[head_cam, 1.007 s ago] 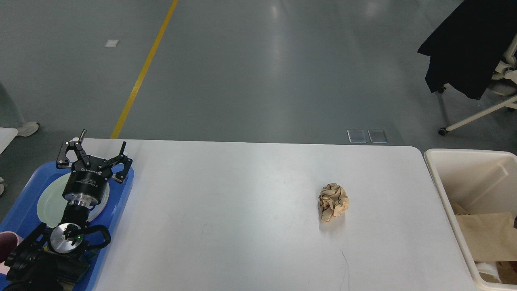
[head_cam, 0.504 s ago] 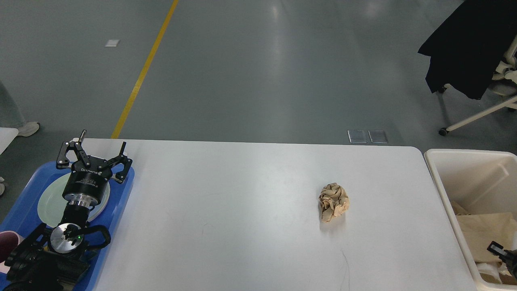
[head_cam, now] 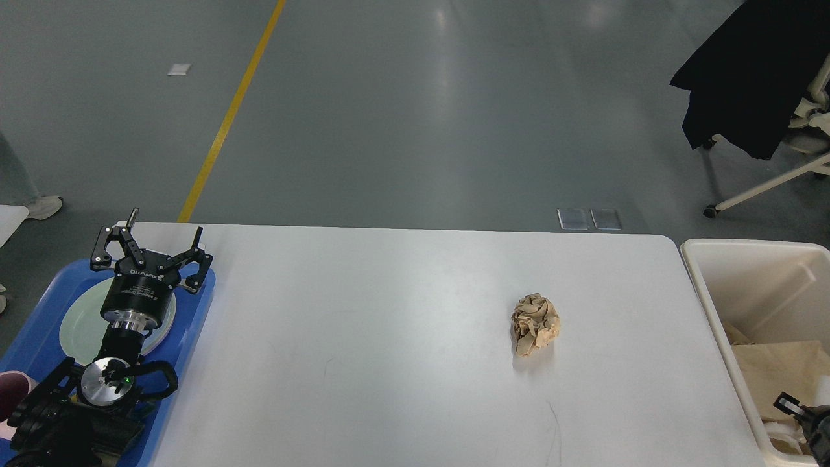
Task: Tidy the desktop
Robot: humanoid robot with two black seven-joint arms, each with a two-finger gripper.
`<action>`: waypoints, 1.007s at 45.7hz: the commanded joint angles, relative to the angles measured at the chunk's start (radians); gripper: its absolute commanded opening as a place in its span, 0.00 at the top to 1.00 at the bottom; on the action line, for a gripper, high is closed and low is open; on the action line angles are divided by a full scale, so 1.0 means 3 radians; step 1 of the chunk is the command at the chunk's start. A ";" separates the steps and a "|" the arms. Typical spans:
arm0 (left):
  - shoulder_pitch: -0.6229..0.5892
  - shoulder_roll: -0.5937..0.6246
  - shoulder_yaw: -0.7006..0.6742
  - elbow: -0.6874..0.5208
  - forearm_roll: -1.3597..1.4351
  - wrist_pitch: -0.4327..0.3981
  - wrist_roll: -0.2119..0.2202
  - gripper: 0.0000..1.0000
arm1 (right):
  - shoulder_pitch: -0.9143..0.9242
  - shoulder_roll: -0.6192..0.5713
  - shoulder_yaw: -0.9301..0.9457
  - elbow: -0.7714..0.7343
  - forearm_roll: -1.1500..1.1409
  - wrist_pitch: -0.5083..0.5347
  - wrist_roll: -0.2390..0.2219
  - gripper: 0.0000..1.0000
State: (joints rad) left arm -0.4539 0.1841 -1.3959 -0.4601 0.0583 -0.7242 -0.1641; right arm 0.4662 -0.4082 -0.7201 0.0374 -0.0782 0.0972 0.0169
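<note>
Tabletop (head_cam: 402, 363), white: one crumpled brown paper wad (head_cam: 535, 324) left, lying near the cream bin (head_cam: 713, 305). Bin already holds brown paper. Left tool (head_cam: 152, 250): spread wide, empty, above the blue tray (head_cam: 194, 331). Right tool (head_cam: 801, 415): over the bin, state indiscernible. Clearing nearly complete.

Left gripper (head_cam: 153, 250) raised, jaws spread; right gripper (head_cam: 803, 415) barely visible.

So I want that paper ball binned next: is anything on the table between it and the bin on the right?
Nothing visible. The crumpled paper ball lies alone on the white desktop, with only bare surface up to the cream bin. The right gripper sits over the bin, barely in view.
</note>
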 commanded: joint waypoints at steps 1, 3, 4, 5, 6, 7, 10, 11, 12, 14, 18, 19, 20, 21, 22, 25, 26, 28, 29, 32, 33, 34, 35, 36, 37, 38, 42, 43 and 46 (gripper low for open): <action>0.0000 0.0000 0.0000 0.0005 0.0000 0.0000 0.0000 0.04 | 0.0000 0.0006 0.0002 0.0003 0.0000 -0.0211 0.0005 0.46; 0.0005 0.0000 0.0000 0.0000 0.0000 0.0000 0.0000 0.04 | 0.0000 0.0006 -0.0003 0.0003 0.0000 -0.0374 0.0010 0.11; 0.0000 0.0000 0.0000 0.0000 0.0000 0.0000 0.0000 0.04 | 0.0006 0.0006 -0.0003 0.0003 0.0000 -0.0431 0.0010 0.03; 0.0005 0.0000 0.0000 0.0000 0.0000 0.0000 0.0000 0.04 | 0.0006 0.0006 -0.0003 0.0003 0.0000 -0.0467 0.0010 0.00; 0.0000 0.0000 0.0000 0.0000 0.0000 0.0000 0.0000 0.04 | 0.0006 0.0006 -0.0003 0.0003 0.0000 -0.0477 0.0010 0.00; 0.0000 0.0000 0.0000 0.0000 0.0000 0.0000 0.0000 0.04 | 0.0006 0.0006 -0.0003 0.0008 0.0000 -0.0488 0.0010 0.00; 0.0000 0.0000 0.0000 0.0000 0.0000 0.0000 0.0000 0.04 | 0.0006 0.0031 0.0002 0.0008 0.0000 -0.0488 0.0015 0.00; 0.0000 0.0000 0.0000 0.0000 0.0000 0.0000 0.0000 0.04 | 0.0006 0.0041 0.0007 0.0008 0.0000 -0.0493 0.0020 0.00; 0.0000 0.0000 0.0000 0.0000 0.0000 0.0000 0.0000 0.04 | 0.0006 0.0047 0.0007 0.0008 0.0000 -0.0498 0.0015 0.00; 0.0000 0.0000 0.0000 0.0000 0.0000 0.0000 0.0000 0.04 | 0.0006 0.0057 0.0007 0.0008 0.0005 -0.0523 0.0015 0.00; 0.0000 0.0000 0.0000 0.0000 0.0000 0.0000 0.0000 0.04 | 0.0006 0.0057 0.0007 0.0008 0.0000 -0.0529 0.0015 0.00; 0.0000 0.0000 0.0000 0.0000 0.0000 0.0000 0.0000 0.04 | 0.0006 0.0057 0.0007 0.0008 0.0005 -0.0529 0.0015 0.00; 0.0000 0.0000 0.0000 0.0000 0.0000 0.0000 0.0000 0.04 | 0.0006 0.0057 0.0007 0.0008 0.0000 -0.0529 0.0015 0.00; 0.0000 0.0000 0.0000 0.0000 0.0000 0.0000 0.0000 0.04 | 0.0006 0.0062 0.0007 0.0008 0.0000 -0.0529 0.0015 0.00; 0.0000 0.0000 0.0000 0.0000 0.0000 0.0000 0.0000 0.04 | 0.0006 0.0062 0.0007 0.0008 0.0000 -0.0529 0.0015 0.00; 0.0000 0.0000 0.0000 0.0000 0.0000 0.0000 0.0000 0.04 | 0.0006 0.0067 0.0012 0.0018 0.0000 -0.0534 0.0010 0.00; 0.0000 0.0000 0.0000 0.0000 0.0000 0.0000 0.0000 0.04 | 0.0001 0.0072 0.0012 0.0018 0.0000 -0.0534 0.0005 0.00; 0.0000 0.0000 0.0000 0.0000 0.0000 0.0000 0.0000 0.04 | 0.0000 0.0067 0.0017 0.0018 0.0005 -0.0534 0.0005 0.00; 0.0000 0.0000 0.0000 0.0000 0.0000 0.0000 0.0000 0.04 | 0.0000 0.0062 0.0017 0.0018 0.0000 -0.0534 0.0005 0.00; 0.0000 0.0000 0.0000 0.0000 0.0000 0.0000 0.0000 0.04 | 0.0006 0.0062 0.0017 0.0018 0.0005 -0.0539 0.0005 0.00; 0.0000 0.0000 0.0000 0.0000 0.0000 0.0000 0.0000 0.04 | 0.0011 0.0057 0.0017 0.0018 0.0005 -0.0539 0.0005 0.00; 0.0000 0.0000 0.0000 0.0000 0.0000 0.0000 0.0000 0.04 | 0.0011 0.0057 0.0022 0.0018 0.0005 -0.0539 0.0000 0.00; 0.0000 0.0000 0.0000 0.0000 0.0000 0.0000 0.0000 0.04 | 0.0026 0.0042 0.0023 0.0018 0.0005 -0.0539 0.0000 0.00; 0.0000 0.0000 0.0000 0.0000 0.0000 0.0000 0.0000 0.04 | 0.0041 0.0036 0.0028 0.0024 0.0010 -0.0539 0.0000 0.00; 0.0000 0.0000 0.0000 0.0000 0.0000 0.0000 0.0000 0.04 | 0.0052 0.0031 0.0038 0.0029 0.0015 -0.0539 0.0000 0.00; 0.0000 0.0000 0.0000 0.0000 0.0000 0.0000 0.0000 0.04 | 0.0062 0.0031 0.0043 0.0039 0.0020 -0.0539 0.0000 0.00; 0.0000 0.0000 0.0000 0.0000 0.0000 0.0000 0.0000 0.04 | 0.0189 0.0016 0.0043 0.0064 0.0020 -0.0508 -0.0041 0.00; 0.0000 0.0000 0.0000 0.0000 0.0000 0.0000 0.0000 0.04 | 0.0240 0.0001 0.0048 0.0070 0.0020 -0.0503 -0.0076 0.00; 0.0000 0.0000 0.0000 0.0000 0.0000 0.0000 0.0000 0.04 | 0.0389 -0.0101 0.0043 0.0181 -0.0005 -0.0467 -0.0296 0.00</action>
State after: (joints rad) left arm -0.4540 0.1841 -1.3959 -0.4601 0.0583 -0.7237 -0.1641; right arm 0.5180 -0.4034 -0.7070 0.0557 -0.0724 -0.0586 0.0024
